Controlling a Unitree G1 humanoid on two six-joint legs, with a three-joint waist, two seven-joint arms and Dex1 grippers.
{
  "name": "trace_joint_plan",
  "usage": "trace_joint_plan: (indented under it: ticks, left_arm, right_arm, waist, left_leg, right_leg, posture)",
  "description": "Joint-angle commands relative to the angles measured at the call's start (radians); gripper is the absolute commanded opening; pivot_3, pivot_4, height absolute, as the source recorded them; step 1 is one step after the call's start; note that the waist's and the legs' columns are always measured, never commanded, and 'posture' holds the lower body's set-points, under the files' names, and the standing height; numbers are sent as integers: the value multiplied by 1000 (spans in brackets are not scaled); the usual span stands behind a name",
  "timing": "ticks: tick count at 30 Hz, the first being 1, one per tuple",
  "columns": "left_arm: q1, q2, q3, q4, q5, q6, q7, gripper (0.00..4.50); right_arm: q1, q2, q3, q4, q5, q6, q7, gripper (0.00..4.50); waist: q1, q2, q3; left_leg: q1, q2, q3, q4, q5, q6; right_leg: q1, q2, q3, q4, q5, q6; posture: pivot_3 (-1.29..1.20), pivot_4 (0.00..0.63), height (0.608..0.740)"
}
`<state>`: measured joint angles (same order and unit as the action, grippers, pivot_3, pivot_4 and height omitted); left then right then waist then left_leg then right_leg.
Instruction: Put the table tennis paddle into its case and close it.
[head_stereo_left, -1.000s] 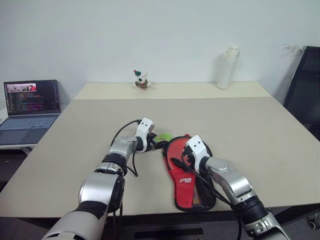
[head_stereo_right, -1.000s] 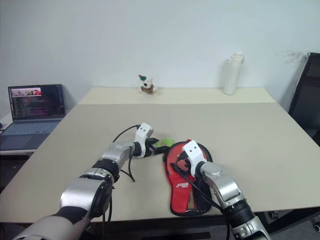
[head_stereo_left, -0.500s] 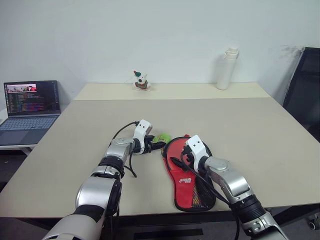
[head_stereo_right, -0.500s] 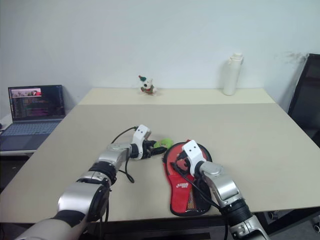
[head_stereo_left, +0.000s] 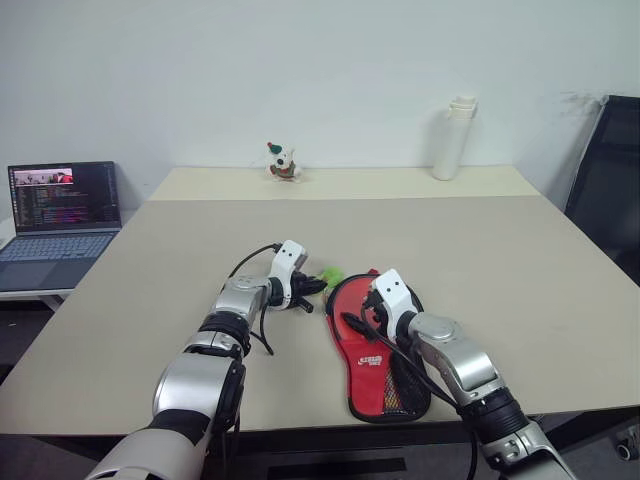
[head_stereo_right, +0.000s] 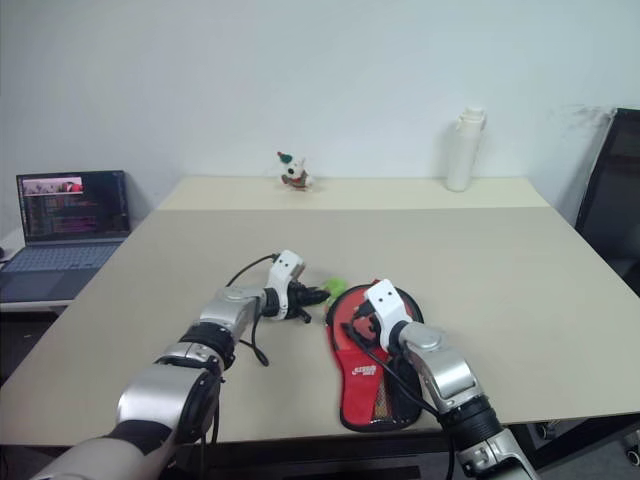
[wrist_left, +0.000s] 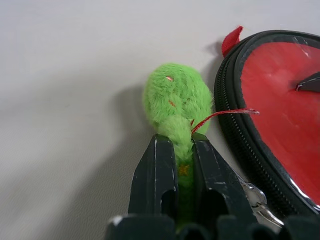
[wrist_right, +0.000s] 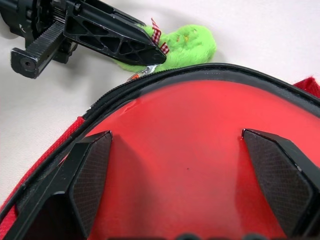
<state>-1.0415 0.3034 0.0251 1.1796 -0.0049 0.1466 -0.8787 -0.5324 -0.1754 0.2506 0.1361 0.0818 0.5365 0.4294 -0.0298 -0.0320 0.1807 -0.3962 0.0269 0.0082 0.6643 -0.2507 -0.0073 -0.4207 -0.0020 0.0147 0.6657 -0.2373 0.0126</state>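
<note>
Items before you, with task status.

1. Case (head_stereo_left: 378, 350): lies flat on the table (head_stereo_left: 500, 250), near its front edge, red face with white logo up, mesh part toward you. Zipped black edging runs round the rounded end in both wrist views, so that end reads as closed.
2. Table tennis paddle: not separately visible; judged to be inside the case already, though you cannot confirm this.
3. Green plush charm (wrist_left: 177, 102): just beside the case's rounded end, apparently joined to the zip pull by a metal clasp.
4. Left hand (wrist_left: 179, 150): fingers closed on the green plush charm.
5. Right hand (wrist_right: 187, 150): fingers spread wide, resting over the red face, gripping nothing.

Remaining, by judgement: confirm the zip is drawn fully home. If it is, little is left but to release.
</note>
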Motion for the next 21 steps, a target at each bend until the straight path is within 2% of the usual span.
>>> trace_joint_plan:
  ticks: [1,10,21]
  left_arm:
    - [-37,13,-4,-82,-7,-8,-9,11]
    - [-154,25,-29,19,61,-87,108,11]
    - [-250,-67,-70,142,159,-163,332,11]
  right_arm:
    - [32,-25,15,54,-40,33,-5,4500]
    - [67,-18,33,51,-23,84,17,4500]
    - [121,-10,46,31,-21,128,12,4500]
  waist:
    - [0,0,0]
    - [1,-4,-3]
    - [1,-7,-8]
  left_leg:
    - [0,0,0,0,0,0]
    - [0,0,0,0,0,0]
    - [0,0,0,0,0,0]
  right_leg:
    - [0,0,0,0,0,0]
    - [0,0,0,-1,0,0]
    - [1,0,0,-1,0,0]
  posture:
    - [0,150,740]
    - [0,150,740]
    - [0,150,740]
